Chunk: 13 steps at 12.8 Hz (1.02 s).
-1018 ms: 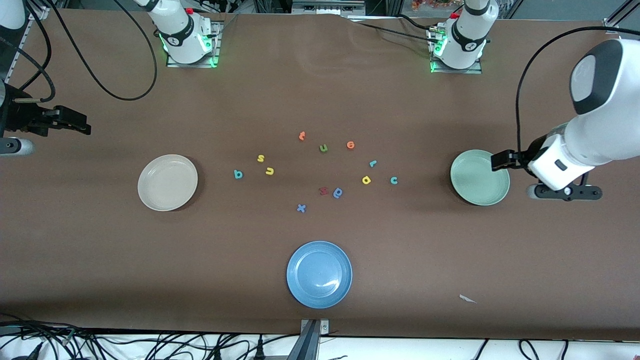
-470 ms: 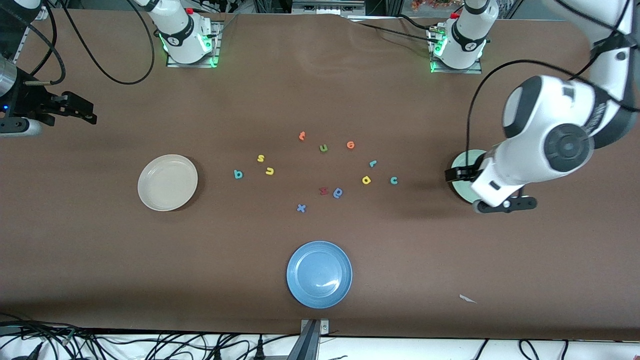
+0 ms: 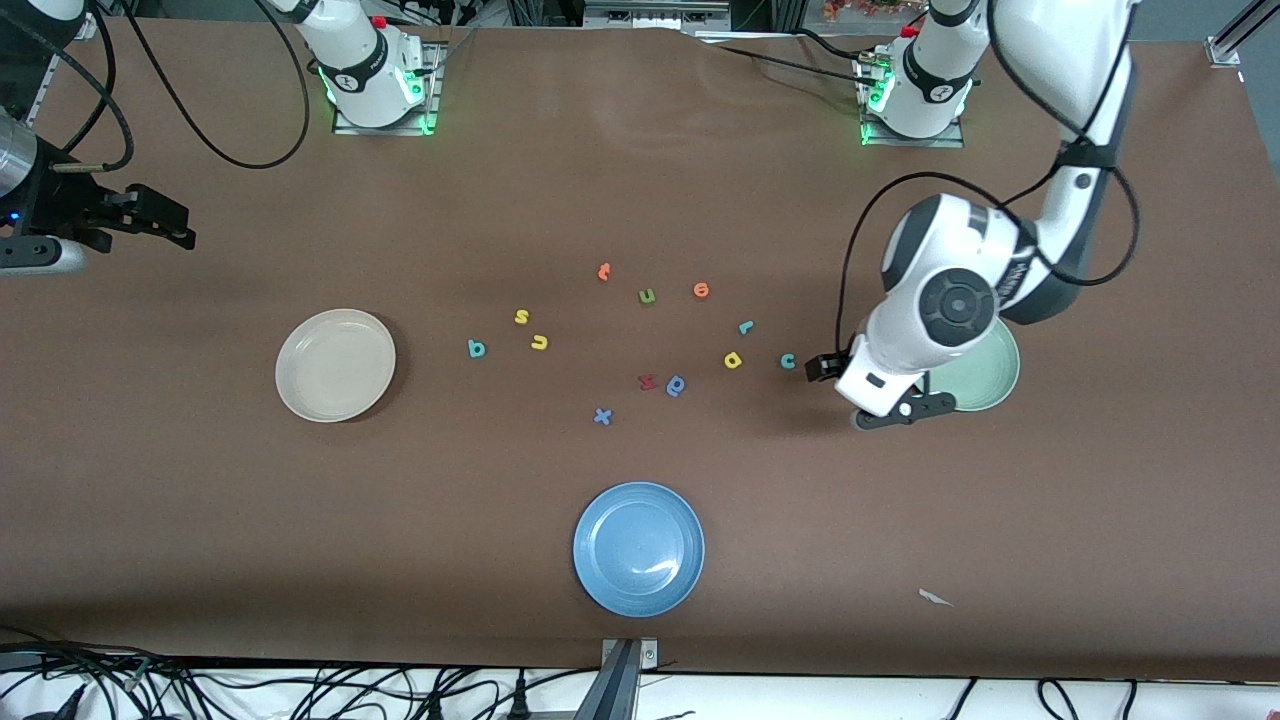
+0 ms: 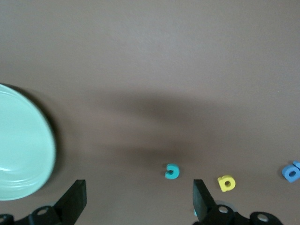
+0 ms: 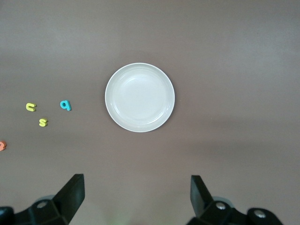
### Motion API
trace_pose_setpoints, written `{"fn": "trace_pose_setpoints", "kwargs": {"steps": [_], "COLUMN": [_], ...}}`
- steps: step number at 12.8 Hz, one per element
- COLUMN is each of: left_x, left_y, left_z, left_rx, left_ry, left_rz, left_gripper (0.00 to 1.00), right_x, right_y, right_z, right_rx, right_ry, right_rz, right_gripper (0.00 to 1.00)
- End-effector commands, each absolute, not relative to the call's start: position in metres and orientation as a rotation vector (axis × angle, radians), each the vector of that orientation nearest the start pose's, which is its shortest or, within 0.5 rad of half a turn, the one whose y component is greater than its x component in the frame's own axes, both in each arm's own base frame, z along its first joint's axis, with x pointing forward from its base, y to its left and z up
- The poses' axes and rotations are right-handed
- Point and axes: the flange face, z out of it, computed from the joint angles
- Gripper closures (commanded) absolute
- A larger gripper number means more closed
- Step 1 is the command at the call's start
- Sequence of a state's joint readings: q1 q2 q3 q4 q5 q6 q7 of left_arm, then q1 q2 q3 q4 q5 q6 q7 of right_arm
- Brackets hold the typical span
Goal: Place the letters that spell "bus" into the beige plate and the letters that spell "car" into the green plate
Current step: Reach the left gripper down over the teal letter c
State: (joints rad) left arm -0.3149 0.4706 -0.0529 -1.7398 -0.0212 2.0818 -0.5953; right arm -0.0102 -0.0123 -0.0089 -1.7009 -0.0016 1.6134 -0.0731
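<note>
Right gripper (image 3: 175, 228): mine, waiting in the air over the table edge at the right arm's end; fingers (image 5: 70, 194) spread wide, nothing between them.
Beige plate (image 3: 335, 364): flat on the table toward the right arm's end, nothing in it; it lies in full sight of my right wrist camera (image 5: 139, 97).
Teal b (image 3: 476, 348): on the table between the beige plate and the middle.
Yellow s (image 3: 521, 316) and yellow u (image 3: 539, 342): close together, just beside the b.
Yellow a (image 3: 733, 360): on the table near the middle, toward the left arm's end.
Teal r (image 3: 745, 326): a little farther from the front camera than the a.
Teal c (image 3: 788, 361): just beside my left gripper, apart from it.
Left gripper (image 3: 822, 368): mine, low over the table between the c and the green plate; fingers (image 4: 199, 199) spread, holding nothing.
Green plate (image 3: 985, 372): near the left arm's end, partly hidden by my left arm.
</note>
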Motion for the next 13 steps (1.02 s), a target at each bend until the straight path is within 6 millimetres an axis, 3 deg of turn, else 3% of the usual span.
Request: {"fn": "trace_pose_setpoints", "kwargs": {"steps": [1, 3, 6, 9, 13], "left_x": [0.601, 0.590, 0.576, 0.564, 0.551], "left_y": [-0.243, -0.253, -0.258, -0.261, -0.264], "left_z": [0.257, 0.226, 0.202, 0.188, 0.175], "left_rx": [-3.110, -3.126, -3.130, -3.114, -3.159], "left_ry": [-0.464, -0.457, -0.491, -0.514, -0.537], "left_rz": [0.179, 0.160, 0.154, 0.197, 0.131], "left_gripper": [0.00, 0.01, 0.01, 0.09, 0.09], "right_x": [0.543, 0.544, 0.543, 0.543, 0.543], "right_y": [-0.008, -0.008, -0.008, -0.008, -0.007], "right_z": [0.577, 0.577, 0.577, 0.577, 0.575], "right_rx": [-3.122, -3.122, -3.122, -3.120, -3.120], "right_ry": [-0.065, -0.065, -0.065, -0.065, -0.065], "right_rz": [0.088, 0.088, 0.090, 0.090, 0.099], "right_gripper": [0.00, 0.00, 0.00, 0.00, 0.00]}}
